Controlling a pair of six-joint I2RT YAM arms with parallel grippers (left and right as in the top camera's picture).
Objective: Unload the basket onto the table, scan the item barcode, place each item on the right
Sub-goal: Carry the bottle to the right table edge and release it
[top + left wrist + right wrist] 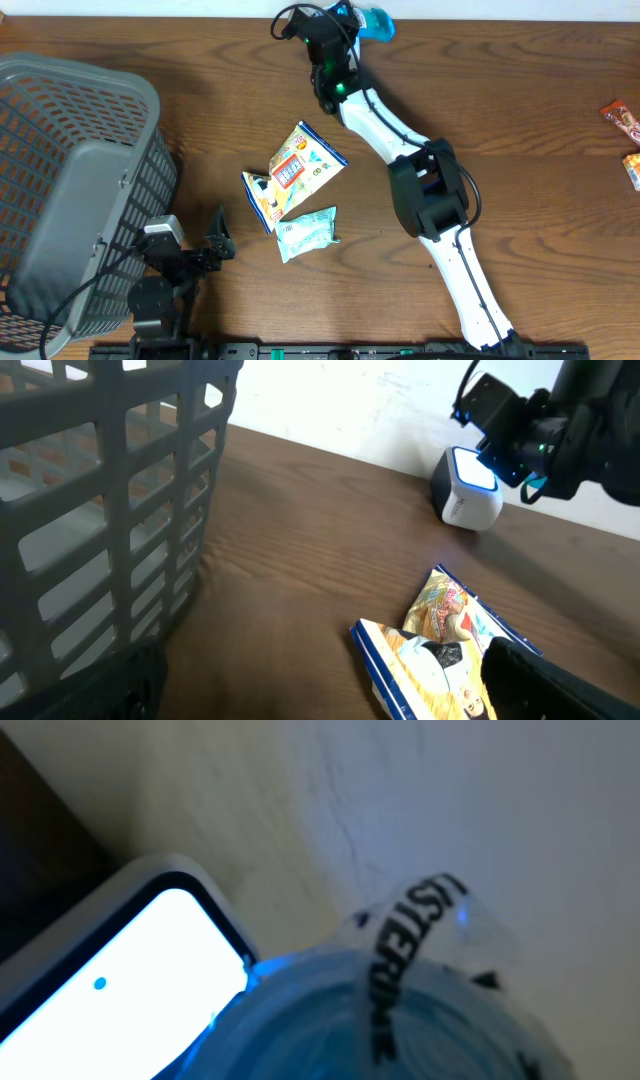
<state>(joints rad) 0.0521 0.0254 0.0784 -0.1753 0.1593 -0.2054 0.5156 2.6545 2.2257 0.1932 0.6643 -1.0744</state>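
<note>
The item is a blue mouthwash bottle [377,22] at the far edge of the table, held at the tip of my right gripper [352,18], which is shut on it. In the right wrist view the bottle [400,1020] fills the lower frame, its black lettered label up, right beside the scanner's lit white window [120,975]. The left wrist view shows the scanner [468,492] as a small white cube by the wall, with the right arm's black wrist just above it. My left gripper [215,247] rests open by the basket, nothing between its fingers [560,685].
A grey mesh basket [70,180] fills the left side. Two snack packets lie mid-table: a blue-edged yellow-and-white one [262,200] and a pale green one [308,232]. Orange wrappers [620,118] sit at the right edge.
</note>
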